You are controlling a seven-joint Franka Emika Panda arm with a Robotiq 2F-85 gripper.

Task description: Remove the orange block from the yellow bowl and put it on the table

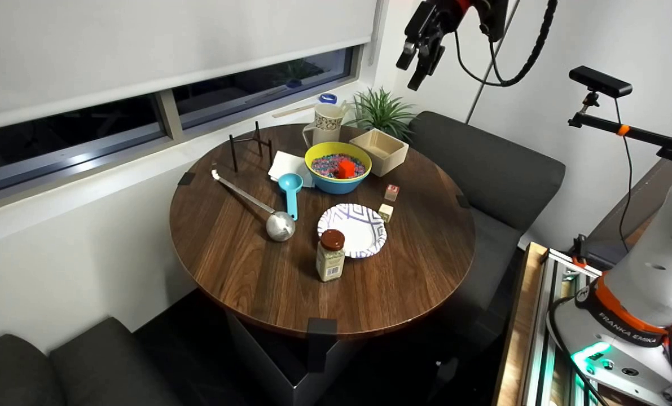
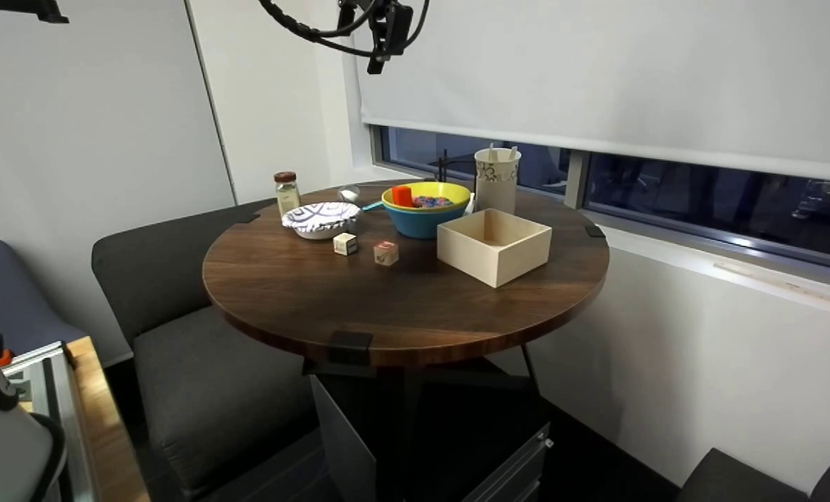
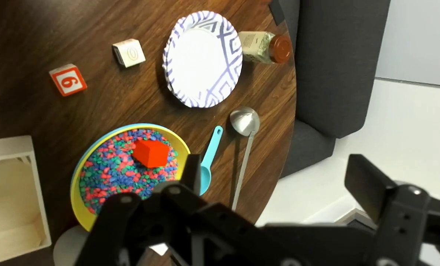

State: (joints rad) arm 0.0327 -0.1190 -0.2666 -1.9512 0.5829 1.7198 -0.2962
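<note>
The fingers (image 3: 369,184) are spread wide apart; through the gap in the wrist view show the edge of the counter (image 1: 420,276), the handle of a metal ladle (image 3: 245,122) and the pale wall (image 3: 316,184). In that view one finger overlaps the yellow bowl (image 3: 180,144) in the line of sight, but in both exterior views the fingers hang high over the counter, well apart from the things on it. In an exterior view they slant downward and toward the left of the picture, below a dark wrist (image 1: 446,17) that comes in from the top edge, with a cable (image 1: 534,56) looping beside it. The arm's middle stretch is out of frame; its white base (image 1: 609,338) stands off to the side of the counter.

The orange block (image 3: 151,153) sits inside the yellow bowl, on a bed of small pink, blue and green pieces (image 3: 120,173), nearer one side; in an exterior view its top shows above the near rim. The yellow bowl is nested in a blue bowl (image 2: 415,224). Near them stand a pale wooden box (image 2: 470,254), a patterned mug (image 1: 327,127) and a teal scoop (image 1: 291,203). Farther out are a red-edged cube (image 3: 68,80), a pale cube (image 3: 129,53) and a white patterned plate (image 3: 201,66). A jar (image 3: 258,46) with a reddish-brown cap stands just beside the plate; whether they touch cannot be told
</note>
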